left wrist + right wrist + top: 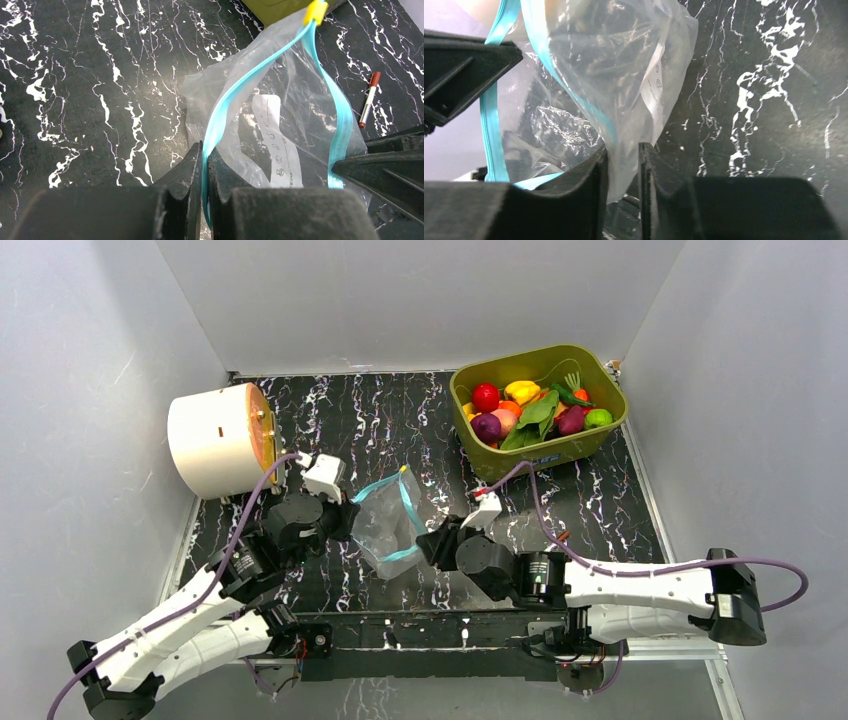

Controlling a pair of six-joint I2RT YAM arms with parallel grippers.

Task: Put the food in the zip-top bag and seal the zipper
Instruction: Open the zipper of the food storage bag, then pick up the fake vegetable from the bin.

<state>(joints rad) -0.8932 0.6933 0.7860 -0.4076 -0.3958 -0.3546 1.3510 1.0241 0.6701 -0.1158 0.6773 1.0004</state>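
Note:
The clear zip-top bag (388, 523) stands at mid-table with its mouth spread open and nothing inside. Its teal zipper (225, 102) runs along both lips to a yellow slider (316, 11). My left gripper (205, 152) is shut on the left lip of the zipper. My right gripper (623, 150) is at the bag's right side (624, 70). Its jaws stand a narrow gap apart, with loose bag film hanging between them, not pinched. The food (535, 405), red, yellow, purple and green toy pieces, lies in the olive-green tub (590, 445) at the back right.
A white cylinder with an orange face (215, 438) lies at the back left. A thin red-and-white pen (370, 98) lies on the black marble table (380, 410) right of the bag. White walls enclose three sides.

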